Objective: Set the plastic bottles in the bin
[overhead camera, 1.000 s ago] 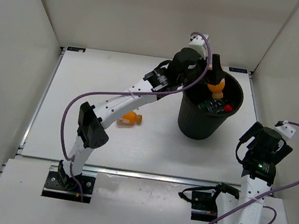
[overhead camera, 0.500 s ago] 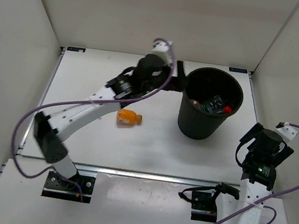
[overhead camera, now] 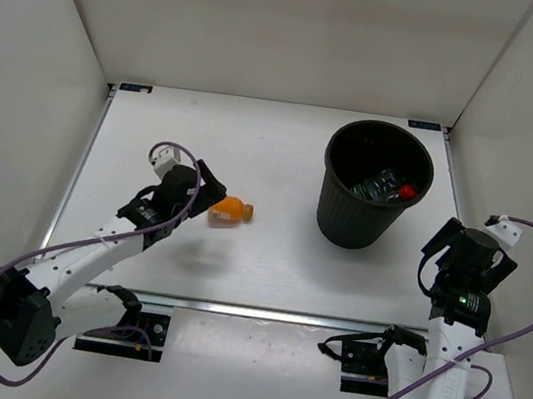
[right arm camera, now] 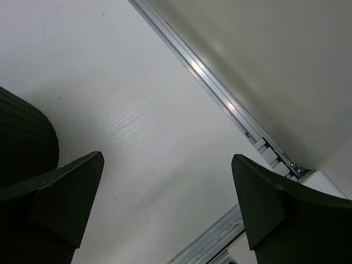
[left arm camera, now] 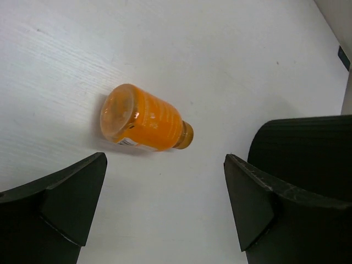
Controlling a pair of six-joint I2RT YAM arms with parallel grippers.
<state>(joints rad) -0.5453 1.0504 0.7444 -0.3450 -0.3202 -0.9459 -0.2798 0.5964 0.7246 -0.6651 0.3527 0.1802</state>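
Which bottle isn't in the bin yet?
The orange-filled bottle, lying on its side on the table in front of the open left gripper. The red-capped bottle, by contrast, lies inside the black bin.

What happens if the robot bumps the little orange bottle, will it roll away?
Probably: the orange bottle lies on its side on the smooth table, so it could roll. It looks full, so likely heavy for its size and firm to squeeze.

bottle (overhead camera: 229,211) left of bin (overhead camera: 348,221), bottles (overhead camera: 385,185) inside
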